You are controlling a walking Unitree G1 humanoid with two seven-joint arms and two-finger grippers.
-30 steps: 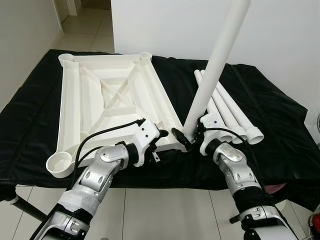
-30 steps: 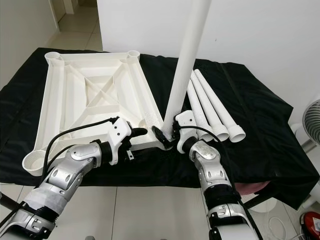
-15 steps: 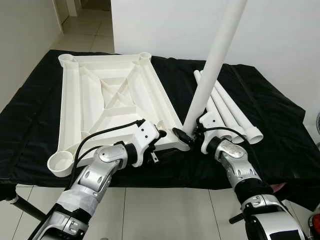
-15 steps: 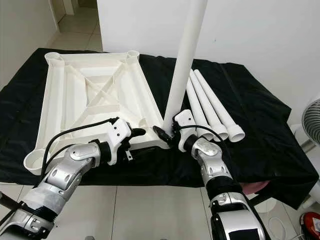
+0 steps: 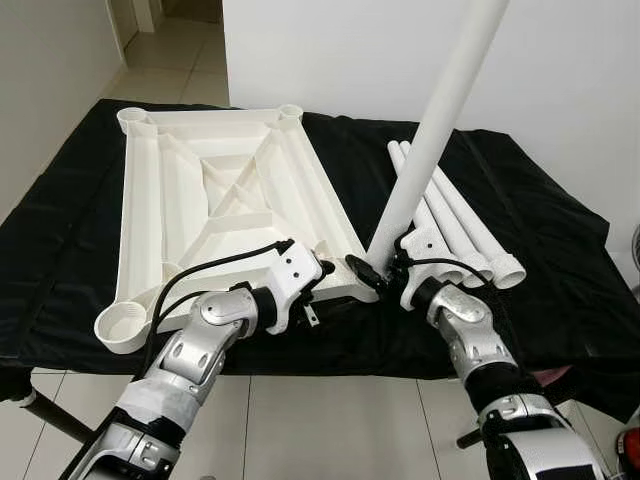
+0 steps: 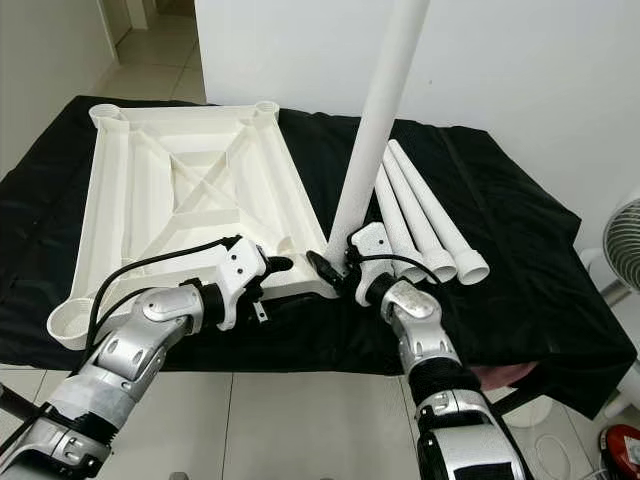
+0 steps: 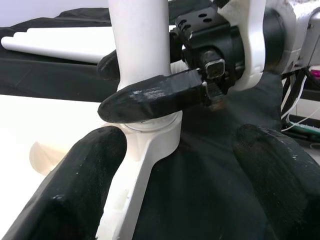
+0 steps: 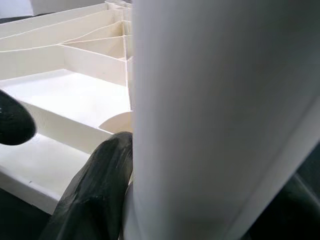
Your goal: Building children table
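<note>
Black-draped bench, right gripper point(image 5: 372, 272) clamped on tilted white leg point(image 5: 432, 140), left gripper point(image 5: 322, 272) apart.

This looks like a room in a home, plain and sparsely furnished. Bare white walls point(image 5: 330, 50) fill the upper part of the head views, and pale glossy floor tiles point(image 5: 175, 60) run away through a doorway at the upper left. A low surface draped in a black cloth point(image 5: 560, 250) takes up the middle of the frame and serves as a makeshift workbench for white plastic furniture parts point(image 5: 215, 200). At the right edge of the right eye view stands a white floor fan point(image 6: 625, 245).
</note>
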